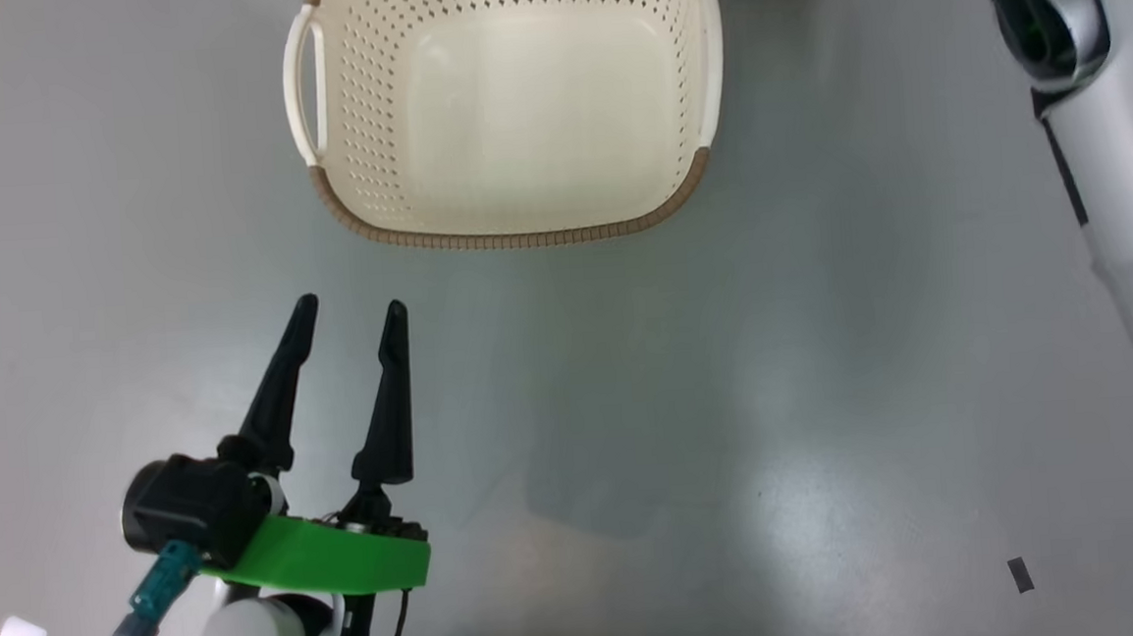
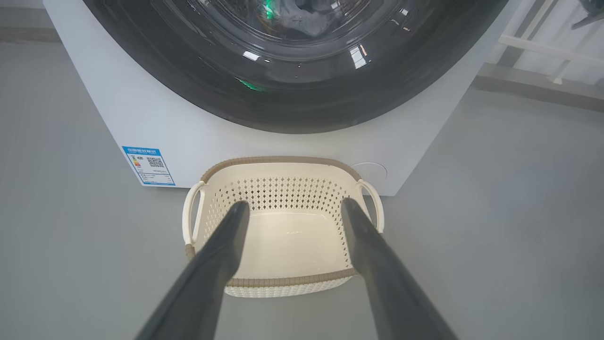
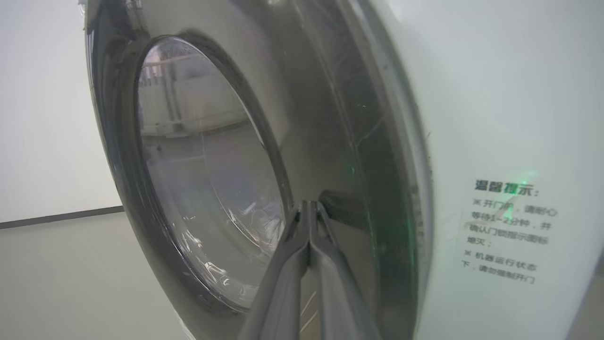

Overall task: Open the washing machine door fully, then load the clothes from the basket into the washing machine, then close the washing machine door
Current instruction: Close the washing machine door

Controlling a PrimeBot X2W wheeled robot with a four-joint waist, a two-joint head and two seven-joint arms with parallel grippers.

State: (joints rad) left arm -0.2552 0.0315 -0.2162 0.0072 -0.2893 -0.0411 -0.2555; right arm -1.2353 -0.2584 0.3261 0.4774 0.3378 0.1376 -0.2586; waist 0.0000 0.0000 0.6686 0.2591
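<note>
Grey floor (image 1: 729, 397) holds the empty basket (image 2: 278, 161) before the washing machine (image 2: 188, 137), left gripper (image 1: 349, 307) splayed and idle (loading looks done), right gripper (image 3: 309, 208) pinched together, empty, tips against the washing machine door (image 3: 339, 141), likely pushing it home.

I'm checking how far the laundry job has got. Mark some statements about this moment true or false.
1. The basket is empty. True.
2. The left gripper has its fingers pressed together. False: they stand apart, holding nothing.
3. The right gripper has its fingers shut, tips at the washing machine door. True.
4. The door hangs wide open. False: it lies against the front of the washing machine.
5. The basket is tipped on its side. False: it stands upright on the floor before the machine.
</note>
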